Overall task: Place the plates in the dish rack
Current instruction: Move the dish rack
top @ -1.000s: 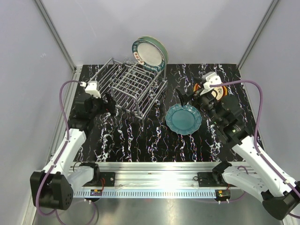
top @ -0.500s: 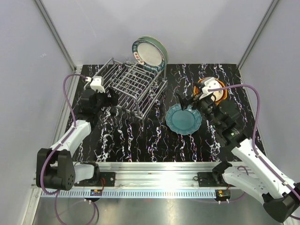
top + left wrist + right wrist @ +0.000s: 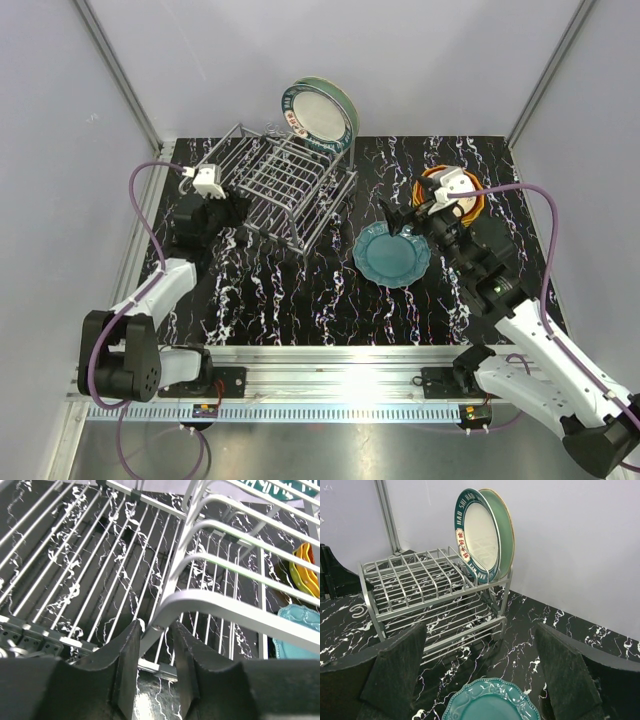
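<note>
Teal plate [image 3: 391, 255] flat on table right of rack [image 3: 285, 185], under right gripper [image 3: 480, 680], fingers spread wide, empty. Left gripper [image 3: 155, 645] nearly closed round rack wire. Plate looks rigid, slick, chippable; I'd grab scalloped rim.

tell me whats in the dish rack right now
Two plates stand upright at the far end of the dish rack: a cream-centred plate with a dark teal rim, and a green plate behind it, mostly covered. The remaining slots look empty.

black marbled table [image 3: 300, 290], plain pale grey walls [image 3: 450, 60]
</note>
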You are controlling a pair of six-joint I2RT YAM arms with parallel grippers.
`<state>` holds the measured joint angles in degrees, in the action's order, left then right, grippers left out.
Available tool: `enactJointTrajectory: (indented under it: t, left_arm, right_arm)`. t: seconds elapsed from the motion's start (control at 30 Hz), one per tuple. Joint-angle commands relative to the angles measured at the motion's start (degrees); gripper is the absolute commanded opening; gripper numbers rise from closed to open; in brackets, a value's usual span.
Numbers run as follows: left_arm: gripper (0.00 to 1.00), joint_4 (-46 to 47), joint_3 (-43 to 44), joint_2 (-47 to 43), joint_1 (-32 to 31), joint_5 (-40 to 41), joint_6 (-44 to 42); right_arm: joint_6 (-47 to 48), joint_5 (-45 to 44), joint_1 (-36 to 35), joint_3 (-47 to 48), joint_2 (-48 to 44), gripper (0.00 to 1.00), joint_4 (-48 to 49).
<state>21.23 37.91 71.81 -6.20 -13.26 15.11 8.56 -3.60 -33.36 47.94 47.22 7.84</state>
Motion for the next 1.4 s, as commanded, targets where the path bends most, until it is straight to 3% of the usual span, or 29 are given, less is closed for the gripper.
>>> enactJointTrajectory:
  t: [0.0,0.23,0.7,1.37]
  left_arm:
    - [0.33,6.0,-0.6,-0.1,-0.3,-1.9,1.3]
    - [0.21,5.1,-0.6,-0.4,-0.7,-2.3,1.3]
    - [0.08,1.4,-4.7,-6.9,-2.5,1.7,0.7]
    - [0.05,-7.8,-6.7,-15.1,-4.9,7.4,-0.5]
  right_arm:
    - [0.1,-1.2,0.1,0.0,-1.5,0.96,1.7]
    - [0.1,-1.3,0.1,0.1,-2.4,0.96,1.0]
    - [-0.4,-0.8,0.1,0.2,-2.6,0.96,0.7]
    - [-0.9,0.0,0.1,-0.1,-2.1,0.96,1.0]
